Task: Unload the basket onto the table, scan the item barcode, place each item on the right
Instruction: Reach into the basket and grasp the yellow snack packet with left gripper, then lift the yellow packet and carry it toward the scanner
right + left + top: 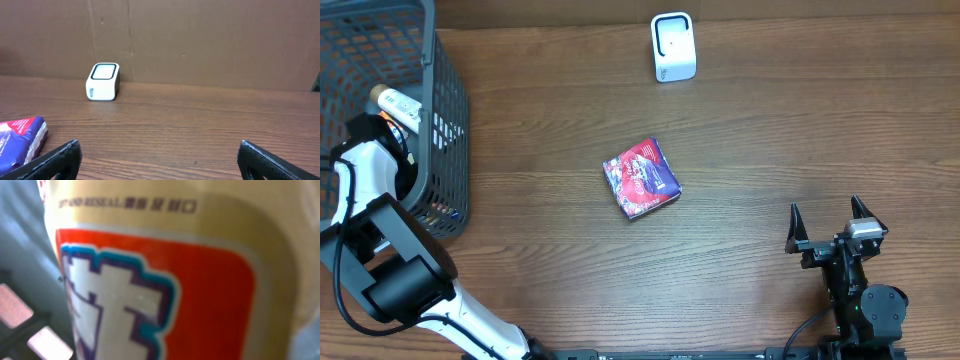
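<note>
The wooden table carries a grey mesh basket at its far left corner. The left gripper reaches into it, jaws closed; a cream pack with an orange label fills its camera, though a grip on it cannot be confirmed. The right gripper sits wide open and empty near the front right edge. A red-purple packet lies mid-table, and the white scanner stands well behind it.

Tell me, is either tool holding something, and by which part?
Right tool open, empty. Left tool shut in the basket against an orange-labelled package; grip spot hidden.
</note>
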You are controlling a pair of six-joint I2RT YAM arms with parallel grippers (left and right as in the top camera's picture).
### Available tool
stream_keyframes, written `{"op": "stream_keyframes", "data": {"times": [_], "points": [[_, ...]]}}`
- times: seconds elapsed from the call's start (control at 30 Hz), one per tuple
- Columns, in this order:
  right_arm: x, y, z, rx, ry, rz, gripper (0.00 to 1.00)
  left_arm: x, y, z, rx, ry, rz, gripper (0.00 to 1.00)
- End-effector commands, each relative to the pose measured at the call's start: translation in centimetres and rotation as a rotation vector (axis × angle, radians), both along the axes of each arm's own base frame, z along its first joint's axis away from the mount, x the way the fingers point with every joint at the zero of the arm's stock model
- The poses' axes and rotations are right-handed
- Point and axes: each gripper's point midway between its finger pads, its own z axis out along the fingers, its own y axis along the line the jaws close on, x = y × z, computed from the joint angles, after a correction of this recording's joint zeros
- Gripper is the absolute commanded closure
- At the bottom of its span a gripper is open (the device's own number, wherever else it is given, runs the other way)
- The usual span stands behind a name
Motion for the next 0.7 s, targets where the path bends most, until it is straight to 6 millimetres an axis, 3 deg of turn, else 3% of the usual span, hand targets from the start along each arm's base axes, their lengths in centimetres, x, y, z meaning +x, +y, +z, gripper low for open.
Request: {"op": "stream_keyframes", "data": {"times": [0.0,0.03,0.23,0.4,0.47,0.53,0.67], "points": [[0.0,-0.1,-0.2,0.004,-0.003,-0.006,0.0,1.0,0.5,1.6,-0.013,-0.006,0.015,0.96],[0.0,-0.1,-0.2,0.004,-0.003,-0.006,0.0,2.2,1.4,4.6,0.013,-0.043,0.013,0.96],[0.0,-0.1,-0.2,0.004,-0.003,-0.006,0.0,5.2,2.8,13.8,0.085,-0.202,0.007,0.96],[0.0,-0.1,-0.2,0.004,-0.003,-0.006,0.0,7.1,2.2,21.3,0.106,-0.389,-0.019,0.96],[0.0,-0.1,-0.2,0.004,-0.003,-0.006,0.0,7.8,1.2,24.6,0.095,-0.484,-0.043,0.96],[0.0,-0.1,-0.2,0.004,-0.003,-0.006,0.0,8.4,0.0,26.6,0.075,-0.552,-0.083,0.96],[0.0,-0.1,-0.2,0.004,-0.003,-0.005,0.0,10.7,-4.8,31.4,0.012,-0.725,-0.276,0.96]]}}
